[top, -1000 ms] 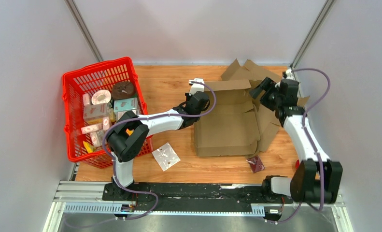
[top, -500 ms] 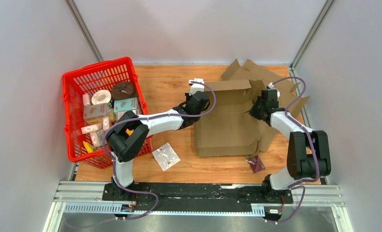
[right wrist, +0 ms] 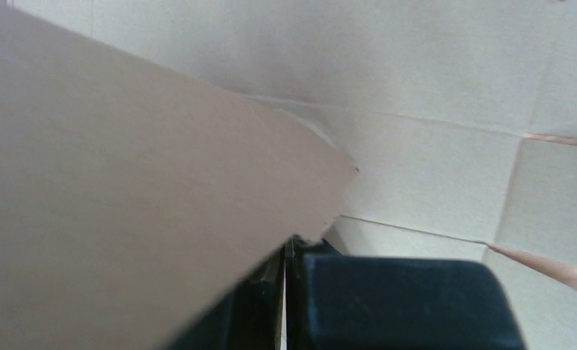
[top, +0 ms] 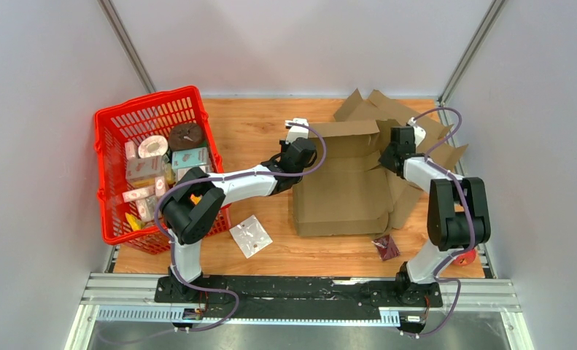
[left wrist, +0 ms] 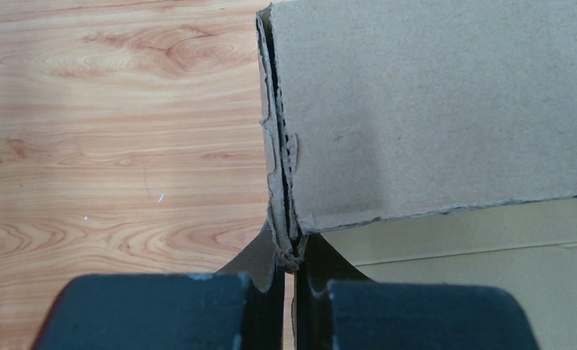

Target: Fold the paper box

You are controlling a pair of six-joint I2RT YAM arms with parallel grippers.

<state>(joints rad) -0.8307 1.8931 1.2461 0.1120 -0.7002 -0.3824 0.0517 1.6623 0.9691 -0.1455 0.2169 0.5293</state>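
While the brown corrugated cardboard box (top: 341, 195) lies mid-right on the wooden bench (top: 249, 120), you have little of the fold done, by my reading.

Far left: red plastic basket (top: 104, 125) of small goods, well apart from the box, not in play.

Box, left to right: the far-left corner is lifted, with doubled layers and a ragged lip. The middle panels lie low and open, creases showing, nothing squared. Loose flaps splay out on the right and far side. No standing box shape yet, so raising the walls and tucking the flaps are all left to do.

Left arm: reaches up and right across the bench, with its wrist at the box's far-left corner. Your left tool (left wrist: 288, 264) is pressed together there, and the wrist view shows the torn doubled edge nipped between the jaws.

Right arm: folded back on itself near the right wall, forearm angled in toward the box's right side. Your right tool (right wrist: 286, 257) is pressed together too. A tan flap (right wrist: 139, 175) runs down into the slit between the jaws. That reads as a pinch on the flap, though the contact itself is mostly hidden.
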